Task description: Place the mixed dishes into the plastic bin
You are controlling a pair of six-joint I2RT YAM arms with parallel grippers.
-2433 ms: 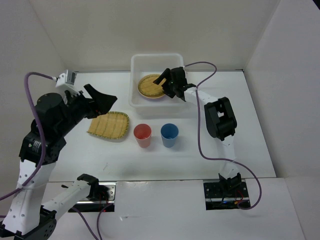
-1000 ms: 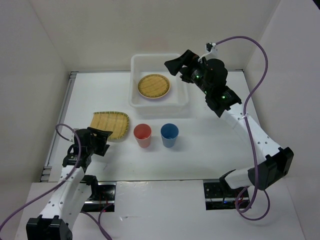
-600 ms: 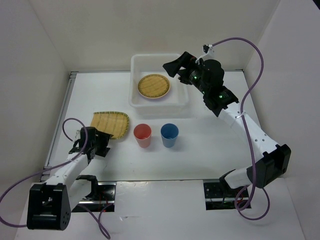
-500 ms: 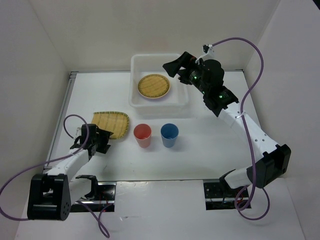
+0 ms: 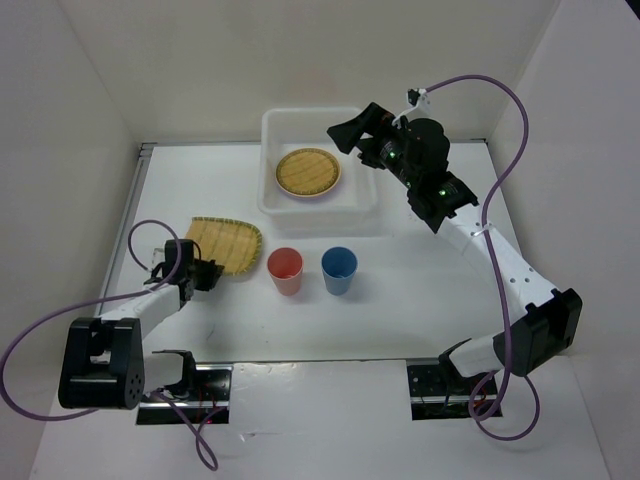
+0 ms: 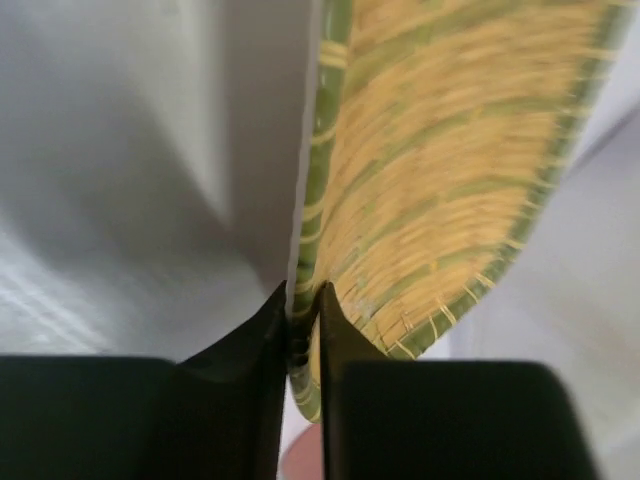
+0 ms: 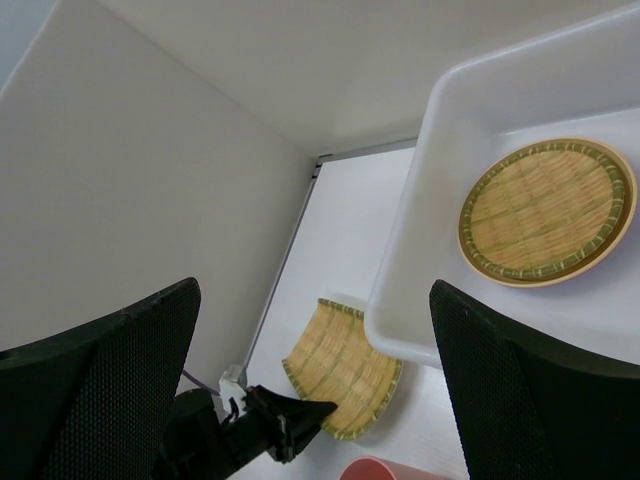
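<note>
The squarish yellow woven tray [image 5: 228, 244] lies left of the middle of the table. My left gripper [image 5: 204, 272] is low at its near-left edge. In the left wrist view the left gripper [image 6: 301, 312] is shut on the green rim of the woven tray [image 6: 450, 180]. The plastic bin [image 5: 270, 128] stands at the back and holds the round woven tray [image 5: 308, 172]. My right gripper [image 5: 346, 134] hangs above the bin's right side, open and empty. A red cup [image 5: 285, 268] and a blue cup [image 5: 339, 267] stand upright in front of the bin.
The right wrist view looks down past the wide-apart right gripper [image 7: 315, 320] at the bin [image 7: 420, 220], the squarish tray [image 7: 345, 372] and the left gripper [image 7: 305, 412]. White walls close in the table on three sides. A purple cable [image 5: 140, 240] loops by the left arm.
The left arm came down and reached to the squarish tray's near-left edge, and its jaws closed on the rim. The tray shifted slightly right. The right arm rose and moved sideways.
</note>
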